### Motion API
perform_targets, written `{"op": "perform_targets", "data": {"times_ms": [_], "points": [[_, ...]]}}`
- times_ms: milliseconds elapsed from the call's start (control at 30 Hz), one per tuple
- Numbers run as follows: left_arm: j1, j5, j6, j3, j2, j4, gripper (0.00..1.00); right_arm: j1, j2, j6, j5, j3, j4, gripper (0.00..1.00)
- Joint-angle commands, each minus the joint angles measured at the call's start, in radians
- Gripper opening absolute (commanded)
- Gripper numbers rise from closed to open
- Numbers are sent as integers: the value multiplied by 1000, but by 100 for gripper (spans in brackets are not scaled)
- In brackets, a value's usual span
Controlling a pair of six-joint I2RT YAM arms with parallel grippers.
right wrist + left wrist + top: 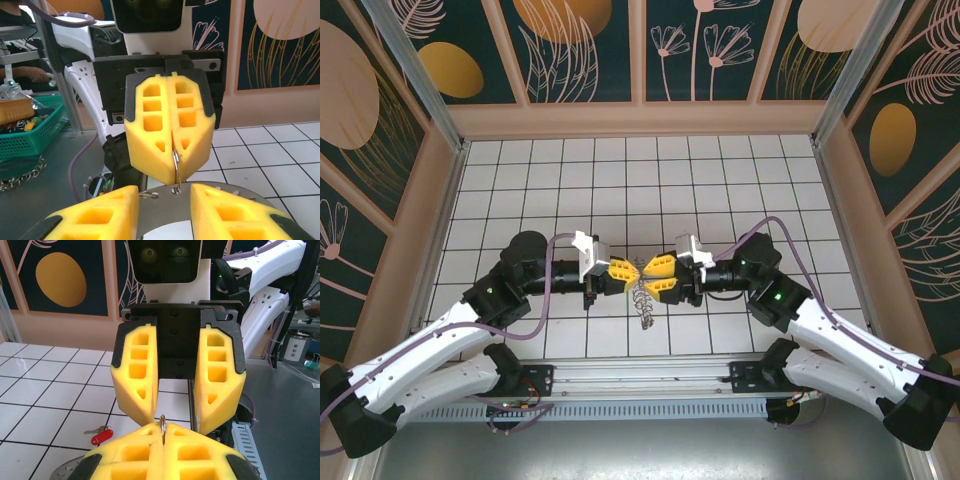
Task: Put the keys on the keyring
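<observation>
With the left gripper (626,271) clamped on the keyring (163,422) over the middle of the tabletop (720,180), the right gripper (655,270) parted and the key (101,436) lying on the tiles below, an off-centre nudge could twist the thin ring free.

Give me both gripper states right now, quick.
Left gripper: closed, pinching the keyring.
Right gripper: open, holding nothing.
</observation>
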Motion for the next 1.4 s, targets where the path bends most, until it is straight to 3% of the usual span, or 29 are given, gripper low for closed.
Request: {"op": "perform_targets", "data": {"times_ms": [0, 267, 467, 600, 733, 800, 933, 1067, 1300, 1367], "points": [[1, 38, -24, -4, 1, 99, 0, -6, 6, 22, -43, -9, 72, 29], [2, 65, -54, -27, 3, 139, 0, -5, 35, 34, -54, -16, 114, 18], [2, 61, -56, -23, -10, 118, 0, -5, 39, 21, -30, -12, 104, 0], [2, 29, -29, 24, 8, -1, 0, -13, 41, 7, 44, 31, 14, 0], [1, -18, 7, 97, 47, -175, 20, -16, 68, -62, 133, 112, -174, 0], [2, -45, 28, 128, 69, -243, 22, -14, 75, -85, 160, 135, -227, 0], [2, -90, 57, 166, 103, -322, 19, 7, 82, -120, 215, 173, -291, 0], [1, -93, 75, 181, 131, -354, 0, 30, 95, -153, 252, 202, -332, 0], [2, -77, 59, 138, 92, -281, 0, 50, 90, -156, 260, 173, -292, 0], [1, -61, 41, 113, 61, -231, 0, 50, 72, -131, 234, 143, -256, 11]]}}
